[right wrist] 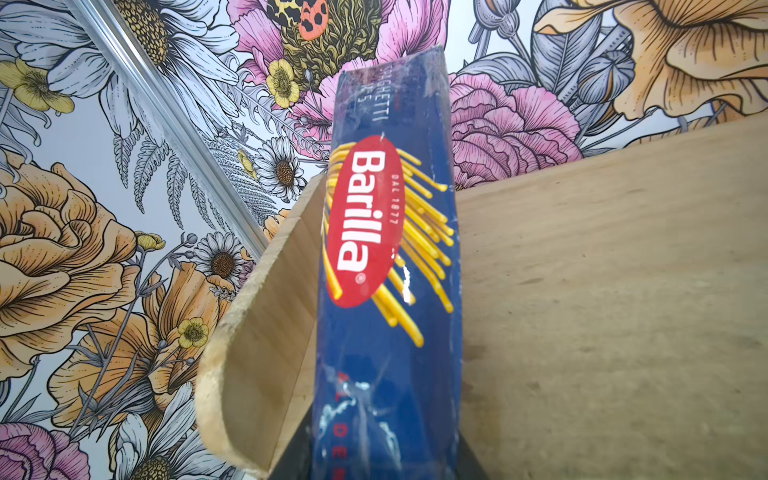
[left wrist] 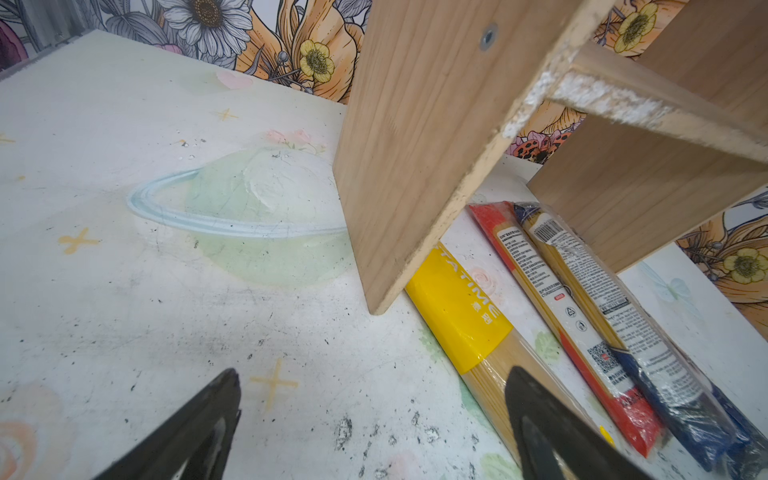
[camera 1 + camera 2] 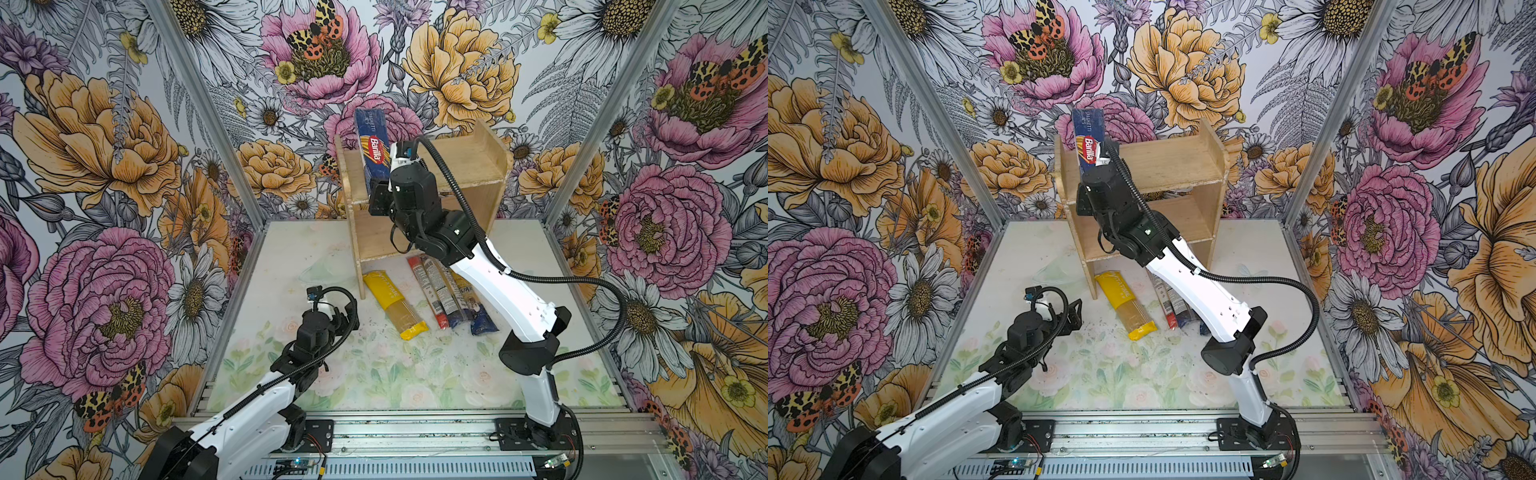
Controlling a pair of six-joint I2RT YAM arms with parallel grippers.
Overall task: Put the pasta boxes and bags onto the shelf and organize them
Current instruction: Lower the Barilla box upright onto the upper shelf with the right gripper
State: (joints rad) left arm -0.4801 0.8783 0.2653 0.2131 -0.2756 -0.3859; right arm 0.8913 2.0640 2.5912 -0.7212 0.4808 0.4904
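Floral-wallpaper cell, pale scuffed mat (image 3: pixel 332 374). Step in hand: dark blue box (image 3: pixel 371 145) onto shelf (image 3: pixel 457 166), likely first of five.
Right gripper (image 3: pixel 377 192) clamped on box's lower end, held upright over top tier, just beside left side panel; glossy carton against raw wood with chipped edges. Left gripper (image 2: pixel 370 415) spread wide, empty, at near-left of mat. Four long crinkly film bags (image 3: pixel 392 299) flat on mat in front of shelf. Next, probably: seat box against panel, let go without tipping.
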